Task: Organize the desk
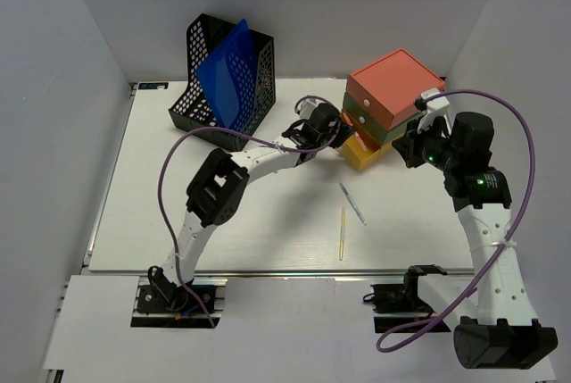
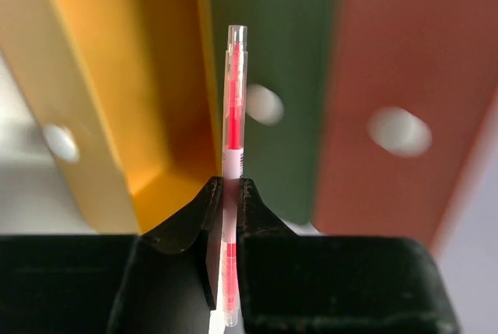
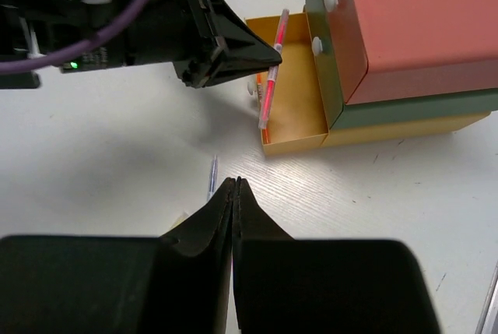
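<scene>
Right wrist view settles the question: the left claw (image 3: 268, 58) pinches a red pen (image 3: 271, 85) narrowly near its middle and holds it over the pulled-out yellow drawer (image 3: 299, 108), close to that drawer's front wall. The pen's long axis runs roughly along that front wall, across the direction in which the drawer slides. The drawer belongs to a stack of drawers (image 1: 393, 88) at the far right corner of the bench (image 1: 223, 231), and it opens toward the left arm, which is the one placed to drop the pen in. I judge that the release needs the whole pen inside the walls. The right claw (image 3: 235, 182) is pressed shut on nothing, hovering near the stack. A yellow pencil (image 1: 342, 233) and a grey pen (image 1: 351, 203) lie toward the near edge.
</scene>
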Robot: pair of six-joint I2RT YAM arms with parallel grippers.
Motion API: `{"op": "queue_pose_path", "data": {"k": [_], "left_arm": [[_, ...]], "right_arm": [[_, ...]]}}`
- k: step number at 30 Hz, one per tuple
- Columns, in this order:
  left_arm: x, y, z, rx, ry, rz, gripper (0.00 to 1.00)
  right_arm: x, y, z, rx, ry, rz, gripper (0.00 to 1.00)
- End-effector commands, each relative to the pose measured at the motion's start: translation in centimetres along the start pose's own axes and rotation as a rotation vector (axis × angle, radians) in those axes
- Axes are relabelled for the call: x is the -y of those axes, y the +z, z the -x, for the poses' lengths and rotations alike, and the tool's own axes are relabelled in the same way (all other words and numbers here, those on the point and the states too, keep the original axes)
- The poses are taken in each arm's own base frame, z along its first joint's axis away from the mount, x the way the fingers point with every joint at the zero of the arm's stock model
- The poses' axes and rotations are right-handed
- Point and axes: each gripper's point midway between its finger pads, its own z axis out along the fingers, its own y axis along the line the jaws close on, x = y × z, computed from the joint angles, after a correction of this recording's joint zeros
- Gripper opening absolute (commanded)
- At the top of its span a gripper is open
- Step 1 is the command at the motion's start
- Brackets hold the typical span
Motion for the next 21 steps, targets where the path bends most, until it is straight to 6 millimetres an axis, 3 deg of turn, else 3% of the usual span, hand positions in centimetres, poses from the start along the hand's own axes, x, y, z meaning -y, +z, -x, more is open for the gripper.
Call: {"op": "queue_pose_path", "data": {"k": [1, 4, 6, 9, 13, 19, 21], "left_arm": [[2.0, 0.7, 1.8, 0.050, -0.086, -0.034, 0.00], [1.3, 1.4, 1.8, 0.062, -0.084, -0.019, 0.00], [0.9, 1.8, 2.3, 0.070, -0.087, -0.019, 0.06], [0.8, 2.0, 2.0, 0.053, -0.083, -0.026, 0.31], [1.3, 2.1, 2.3, 0.046, -0.080, -0.070, 0.52], [4.0, 1.6, 1.7, 0.000, -0.035, -0.176, 0.56], [5.5, 1.0, 1.4, -0.019, 0.001, -0.226, 0.54]], "right_arm": [[0.3, -0.5, 0.8, 0.042, -0.009, -0.028, 0.00], [0.5, -0.5, 0.7, 0.041, -0.010, -0.034, 0.00], [0.4, -0.5, 0.5, 0.037, -0.010, -0.030, 0.00], [0.4, -0.2, 0.2, 0.031, -0.009, -0.019, 0.00], [0.1, 0.0, -0.2, 0.019, -0.014, 0.001, 0.00], [-1.6, 0.3, -1.1, -0.011, -0.070, 0.124, 0.00], [-3.5, -0.1, -1.6, -0.039, -0.075, 0.241, 0.19]]}}
